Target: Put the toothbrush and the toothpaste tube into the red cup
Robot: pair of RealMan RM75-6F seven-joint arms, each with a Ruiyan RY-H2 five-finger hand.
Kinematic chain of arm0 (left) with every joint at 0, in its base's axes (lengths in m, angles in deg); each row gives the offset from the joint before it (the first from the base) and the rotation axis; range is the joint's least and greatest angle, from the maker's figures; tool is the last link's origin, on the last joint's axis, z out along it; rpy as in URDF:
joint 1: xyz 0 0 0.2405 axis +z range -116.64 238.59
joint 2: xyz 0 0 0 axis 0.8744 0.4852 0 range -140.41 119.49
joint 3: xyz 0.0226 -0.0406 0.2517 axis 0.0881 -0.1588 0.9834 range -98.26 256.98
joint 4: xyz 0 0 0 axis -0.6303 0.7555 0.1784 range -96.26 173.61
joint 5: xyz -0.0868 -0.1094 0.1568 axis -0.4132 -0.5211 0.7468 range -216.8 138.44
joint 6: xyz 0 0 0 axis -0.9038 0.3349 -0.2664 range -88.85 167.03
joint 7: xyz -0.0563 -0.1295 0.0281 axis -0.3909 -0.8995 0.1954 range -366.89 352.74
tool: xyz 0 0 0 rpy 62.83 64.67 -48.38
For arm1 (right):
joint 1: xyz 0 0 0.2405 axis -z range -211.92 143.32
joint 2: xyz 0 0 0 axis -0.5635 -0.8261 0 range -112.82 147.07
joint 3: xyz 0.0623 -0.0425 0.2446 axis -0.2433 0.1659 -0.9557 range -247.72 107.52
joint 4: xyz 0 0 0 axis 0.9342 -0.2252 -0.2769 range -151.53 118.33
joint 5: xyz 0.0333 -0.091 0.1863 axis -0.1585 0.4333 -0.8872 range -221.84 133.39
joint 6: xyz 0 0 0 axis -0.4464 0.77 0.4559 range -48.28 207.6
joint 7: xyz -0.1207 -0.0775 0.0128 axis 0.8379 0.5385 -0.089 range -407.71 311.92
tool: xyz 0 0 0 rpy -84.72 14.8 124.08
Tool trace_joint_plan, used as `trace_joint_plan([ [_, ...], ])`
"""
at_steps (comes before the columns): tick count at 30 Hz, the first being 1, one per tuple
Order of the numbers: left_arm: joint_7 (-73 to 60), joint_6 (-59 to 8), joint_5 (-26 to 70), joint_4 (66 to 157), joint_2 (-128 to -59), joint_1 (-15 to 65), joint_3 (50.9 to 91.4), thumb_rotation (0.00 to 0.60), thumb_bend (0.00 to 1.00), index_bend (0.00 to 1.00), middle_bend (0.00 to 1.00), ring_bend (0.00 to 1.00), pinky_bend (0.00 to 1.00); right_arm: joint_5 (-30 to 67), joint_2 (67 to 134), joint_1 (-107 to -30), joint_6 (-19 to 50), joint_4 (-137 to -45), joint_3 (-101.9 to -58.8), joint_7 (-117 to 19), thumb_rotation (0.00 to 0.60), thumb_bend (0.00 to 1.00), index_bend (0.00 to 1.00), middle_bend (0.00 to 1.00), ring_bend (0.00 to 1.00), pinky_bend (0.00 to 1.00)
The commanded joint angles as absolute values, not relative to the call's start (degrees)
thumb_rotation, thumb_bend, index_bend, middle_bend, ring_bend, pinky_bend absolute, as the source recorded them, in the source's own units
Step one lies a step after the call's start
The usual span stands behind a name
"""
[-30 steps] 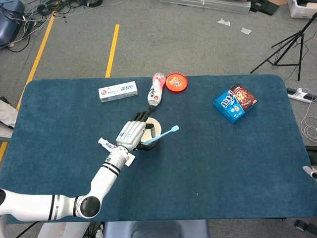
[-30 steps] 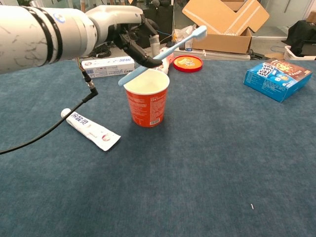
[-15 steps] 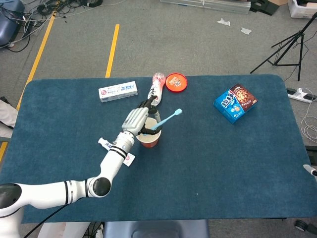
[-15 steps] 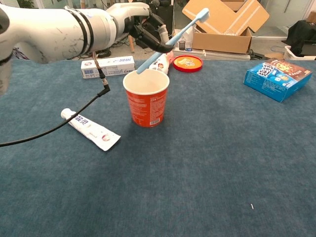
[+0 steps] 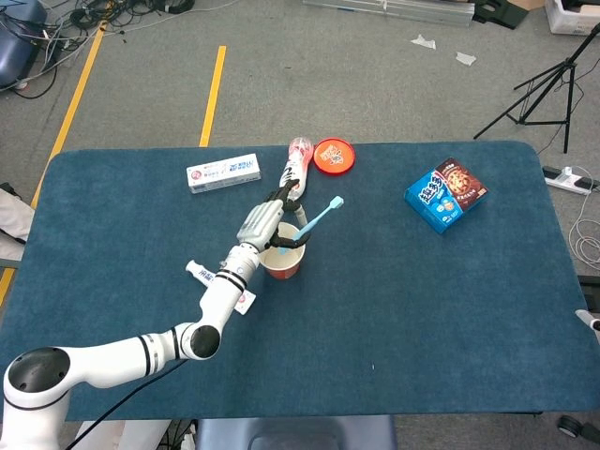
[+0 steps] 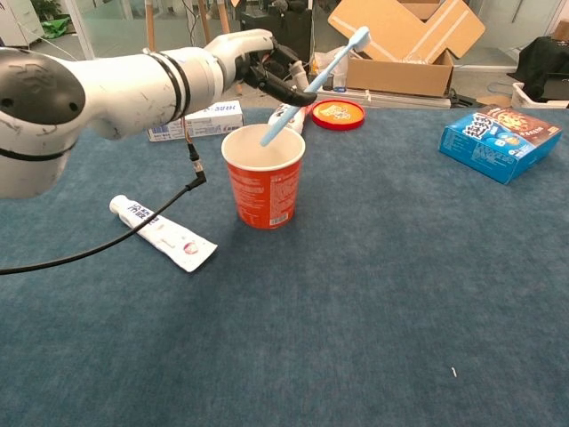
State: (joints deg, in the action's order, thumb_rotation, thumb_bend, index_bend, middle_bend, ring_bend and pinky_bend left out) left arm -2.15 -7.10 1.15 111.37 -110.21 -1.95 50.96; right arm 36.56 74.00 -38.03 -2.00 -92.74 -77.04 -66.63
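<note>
1. The surface (image 5: 450,328) is a broad blue-carpeted top, and everything here lies on its far half.
2. The left arm (image 6: 98,84) reaches in from the near left corner, across toward the middle of the surface.
3. The blue snack box (image 5: 446,195) sits near the far right corner, well apart from everything else.
4. The white toothpaste carton (image 5: 222,172) lies along the far edge, left of centre.
5. The red cup (image 6: 264,176) stands upright near the middle of the surface, slightly left of centre, its mouth open and its inside pale.
6. The left hand (image 6: 267,64) hovers just behind and above the cup's rim, its fingers closed around the toothbrush handle.
7. A bottle (image 5: 295,171) lies on its side near the far edge, just beyond the cup, touching or nearly touching the red lid.
8. The toothpaste tube (image 6: 162,233) lies flat on the surface to the left of the cup, under the left arm in the head view, capped end pointing toward the left edge.
9. The red lid (image 5: 334,155) lies flat at the far edge, right beside the bottle.
10. The toothbrush (image 6: 316,84), light blue, is tilted: its lower end dips over the cup's mouth, and its head points up and to the right.
11. The right hand just shows at the head view's right edge.
</note>
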Motion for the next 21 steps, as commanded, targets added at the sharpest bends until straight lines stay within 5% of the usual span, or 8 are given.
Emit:
trace_joint_plan([
  [1, -4.33, -6.79, 3.07, 109.71, -111.31, -1.57, 51.5, 0.6, 0.38, 0.61, 0.0, 0.0, 0.0, 36.62, 73.99, -37.98, -2.06, -92.75, -77.0, -66.65, 0.6, 0.0, 0.0, 0.0, 0.0, 0.3],
  [21, -12.17, -4.11, 9.27, 103.49, -113.3, 0.67, 53.94, 0.6, 0.38, 0.55, 0.0, 0.0, 0.0, 36.82, 74.37, -37.82, -2.23, -92.4, -76.87, -66.56, 0.6, 0.0, 0.0, 0.0, 0.0, 0.3],
])
